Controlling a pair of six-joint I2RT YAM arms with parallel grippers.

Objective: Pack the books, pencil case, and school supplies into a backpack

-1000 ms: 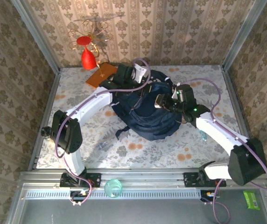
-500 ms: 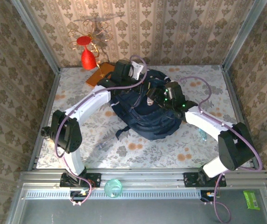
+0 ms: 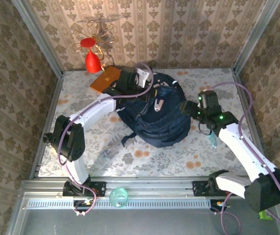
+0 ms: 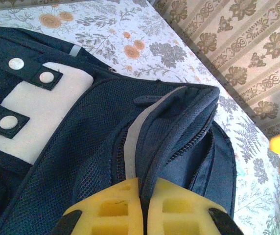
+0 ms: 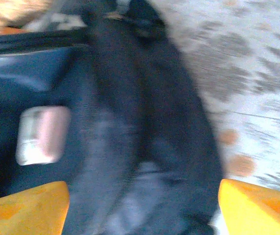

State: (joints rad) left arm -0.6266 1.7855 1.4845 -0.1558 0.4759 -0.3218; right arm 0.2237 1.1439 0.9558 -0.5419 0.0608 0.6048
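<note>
Backs right gripper (image 3: 185, 106) off backpack (image 3: 154, 125) toward table's (image 3: 218, 81) right edge, jaws wide (nothing held). Clamps rim with left gripper (image 4: 144, 205); keep mouth taut.

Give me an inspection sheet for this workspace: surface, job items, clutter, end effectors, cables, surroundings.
Surface: floral table, flat.
Job's things: backpack lies mid-table; pink pencil case rests on it; clear stationery pieces lie on the table beside it.
Clutter: orange slab, red ornament, green packet.
Grippers: left end effector shut on the backpack's zip edge; right end effector open, holding nothing, over the backpack's side.
Cables: purple cables run along both arms.
Surroundings: wallpapered walls, metal rail.
</note>
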